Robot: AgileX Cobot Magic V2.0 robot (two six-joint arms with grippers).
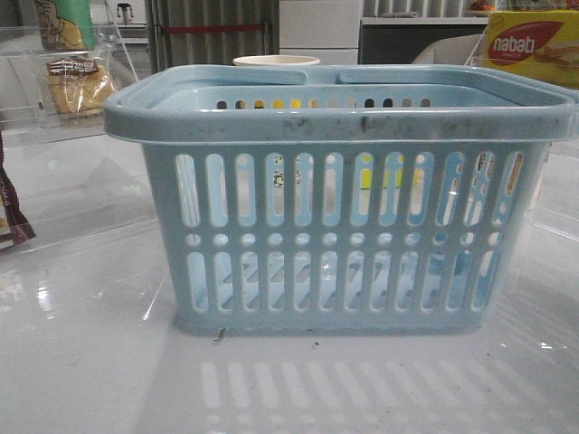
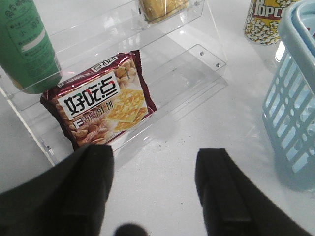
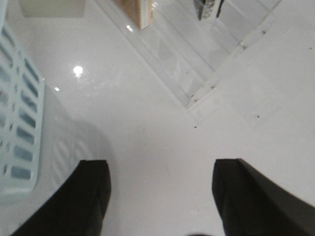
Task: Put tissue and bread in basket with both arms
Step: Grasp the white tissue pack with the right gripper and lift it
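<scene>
Yellow box (image 1: 532, 47): "nabati" | cup (image 2: 266, 22): "POPCO…" | basket (image 1: 339, 122): unlabelled

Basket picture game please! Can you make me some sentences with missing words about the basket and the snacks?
1. The basket is light ____.
2. The yellow box behind it says ____.
3. The cup near the basket says ____.
4. Both end effectors, left and right, are ____ and hold nothing.

Missing words: blue; nabati; popcorn; open
</scene>
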